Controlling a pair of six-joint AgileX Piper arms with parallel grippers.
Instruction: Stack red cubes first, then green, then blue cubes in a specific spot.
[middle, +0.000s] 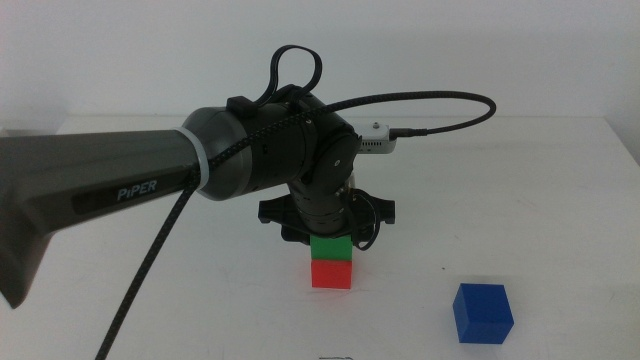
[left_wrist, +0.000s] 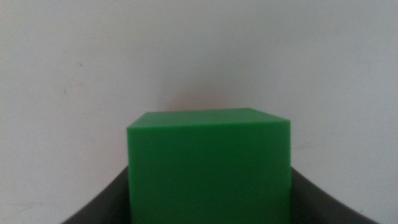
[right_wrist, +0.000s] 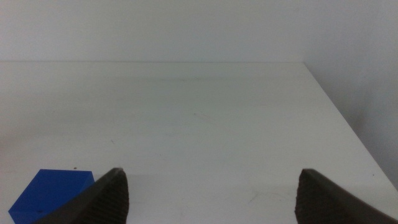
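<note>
The green cube (middle: 330, 247) rests squarely on top of the red cube (middle: 331, 274) in the middle of the white table. My left gripper (middle: 330, 236) reaches down over the pair from the left and is shut on the green cube (left_wrist: 209, 163), which fills the space between the jaws of that gripper (left_wrist: 209, 214). The red cube is hidden beneath it in the left wrist view. To the front right the blue cube (middle: 483, 311) sits alone. My right gripper (right_wrist: 211, 186) is open over bare table, with the blue cube (right_wrist: 53, 194) just beside one jaw.
The left arm's thick body and its black cable (middle: 450, 100) cover the left and centre of the white table (middle: 560, 200). The table's far edge and right edge (right_wrist: 348, 124) show in the right wrist view.
</note>
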